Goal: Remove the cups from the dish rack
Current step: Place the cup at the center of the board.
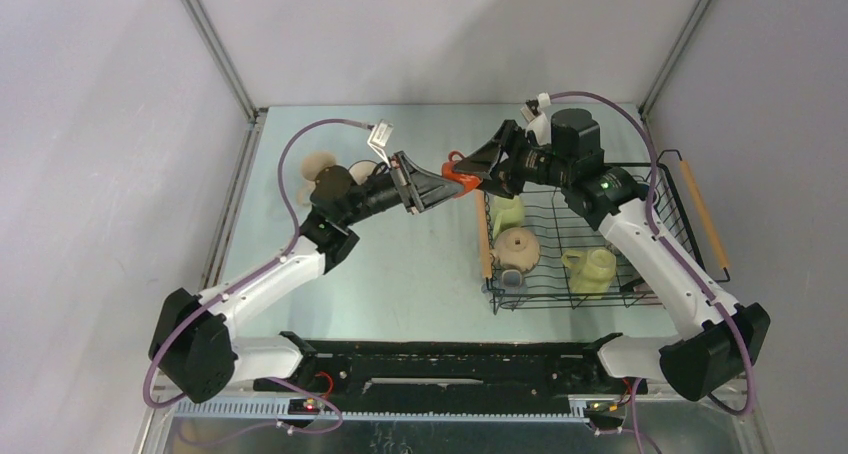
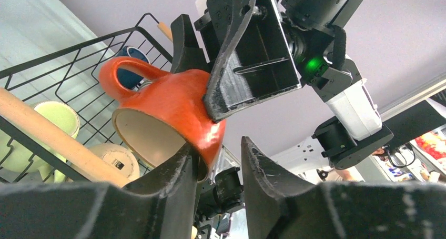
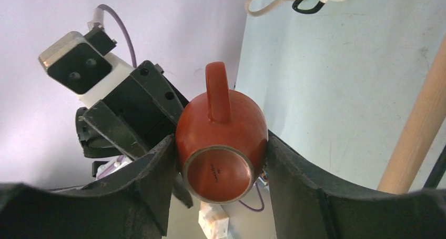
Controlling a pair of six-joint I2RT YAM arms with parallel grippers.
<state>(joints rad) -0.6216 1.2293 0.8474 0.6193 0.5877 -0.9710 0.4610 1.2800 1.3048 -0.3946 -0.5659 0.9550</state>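
Observation:
My right gripper (image 1: 480, 169) is shut on an orange-red cup (image 1: 457, 178) and holds it in the air, left of the black wire dish rack (image 1: 600, 302). The right wrist view shows the cup (image 3: 221, 139) pinched between both fingers, base toward the camera, handle up. My left gripper (image 1: 438, 189) is open at the cup's mouth. In the left wrist view the cup's (image 2: 173, 102) lower rim sits between my left fingers (image 2: 173, 191), one finger inside the mouth. Two pale yellow-green cups (image 1: 507, 212) (image 1: 592, 269), a tan cup (image 1: 517, 246) and a greyish cup (image 1: 510, 282) are in the rack.
Two cups (image 1: 320, 164) (image 1: 362, 169) stand on the table at the back left, behind my left wrist. The rack's wooden handles (image 1: 705, 219) (image 1: 484, 239) run along its right and left sides. A dark blue cup (image 2: 131, 57) shows in the rack in the left wrist view.

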